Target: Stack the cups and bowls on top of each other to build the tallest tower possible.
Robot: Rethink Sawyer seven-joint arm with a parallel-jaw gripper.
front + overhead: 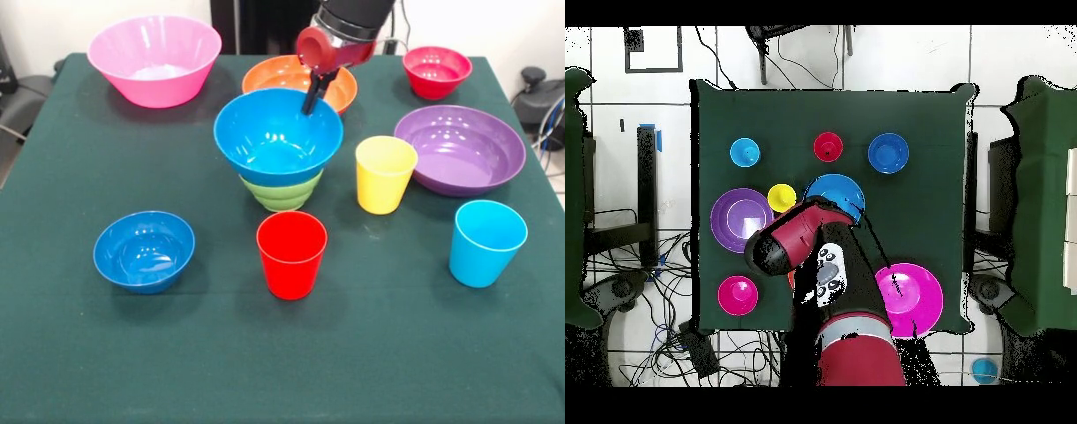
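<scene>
The large blue bowl (278, 137) sits upright on the small green bowl (282, 192) at the table's middle; this pair is the tower. It also shows in the overhead view (837, 190). My gripper (312, 95) hangs at the blue bowl's far rim, close to or touching it. The red cup (291, 254), yellow cup (384, 174) and sky-blue cup (486, 242) stand upright and apart. The small blue bowl (144, 251) sits at the front left. The orange bowl (282, 78) is partly behind my gripper.
The large pink bowl (155, 60) stands at the back left, the small red bowl (436, 71) at the back right, and the wide purple bowl (459, 148) at the right. In the overhead view my arm (800, 240) covers the orange bowl.
</scene>
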